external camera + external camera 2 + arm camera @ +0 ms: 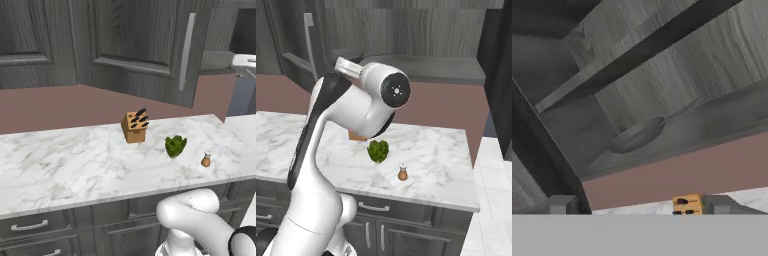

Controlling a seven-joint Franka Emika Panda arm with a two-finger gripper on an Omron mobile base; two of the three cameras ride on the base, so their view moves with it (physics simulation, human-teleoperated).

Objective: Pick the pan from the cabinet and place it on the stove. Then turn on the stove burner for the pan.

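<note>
My hand (637, 205) is released, its two fingertips (562, 204) standing wide apart at the bottom of the hand view with nothing between them. Ahead of it the cabinet (677, 65) stands with its door swung wide, and the pan (637, 135) lies on the lower shelf (712, 125) inside, toward the shelf's left end, its thin handle running up toward 2 o'clock along the shelf. The pan is well apart from my fingertips. Below the shelf runs a reddish-brown wall strip (677, 172), and at about 5 o'clock in the hand view the top of a wooden knife block (687, 204) shows just beside my right-hand fingertip, against the pale marble worktop (747, 197). In the left base view the cabinet door (145, 45) hangs out over the worktop (75, 165), its long silver bar handle (186, 50) upright at about 1 o'clock. On the worktop the knife block (135, 127) stands near the middle, a leafy green vegetable (175, 146) lies at its 4 o'clock, and a small brown shaker (206, 159) stands further on toward 4 o'clock, near the front edge. In the right base view my arm (356, 105) rises in front of the worktop, with the vegetable (378, 151) and shaker (402, 172) just below and right of it.
</note>
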